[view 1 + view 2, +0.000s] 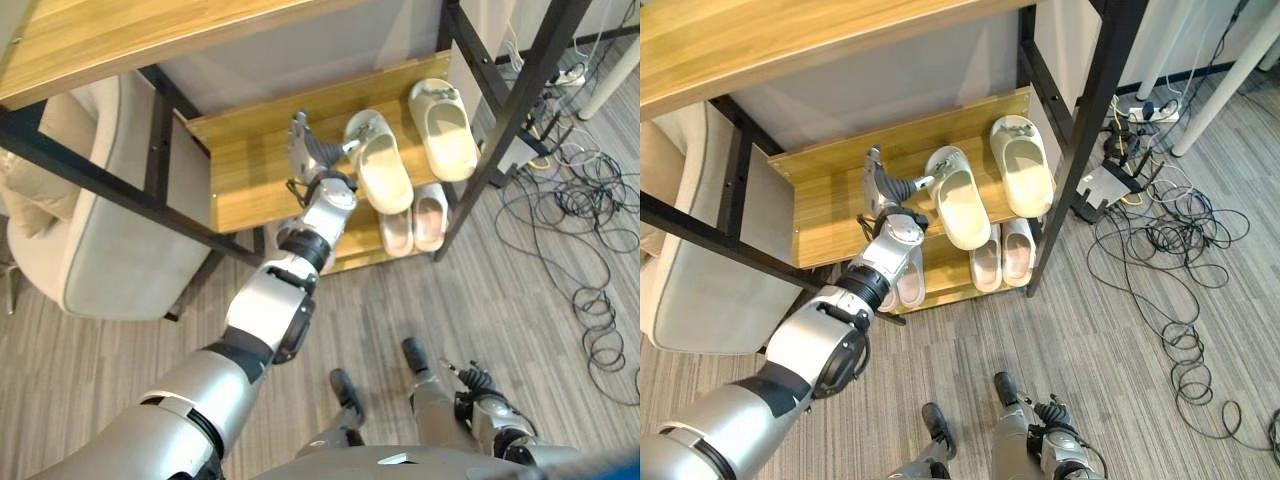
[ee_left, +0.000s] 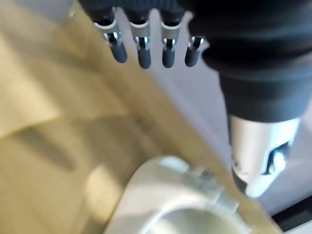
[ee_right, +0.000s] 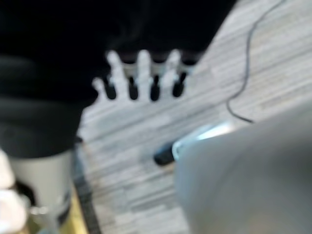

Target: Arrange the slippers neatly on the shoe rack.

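Two cream slippers lie on the rack's middle wooden shelf [image 1: 250, 175]. The left cream slipper [image 1: 380, 165] lies slightly askew, toe away from me; the right cream slipper [image 1: 443, 125] lies beside it. My left hand [image 1: 303, 150] is over the shelf just left of the left slipper, open, fingers straight and thumb reaching to its toe end [image 2: 170, 195]; whether the thumb touches it I cannot tell. Down by the floor at the lower right, my right hand [image 1: 488, 408] hangs open, holding nothing.
A pale pink pair of slippers [image 1: 415, 220] sits on the lower shelf, another slipper [image 1: 908, 280] left of it behind my arm. Black rack posts [image 1: 500, 130] flank the shelves under a wooden top board [image 1: 100, 40]. A beige armchair [image 1: 90, 240] stands left; cables [image 1: 590, 220] sprawl right.
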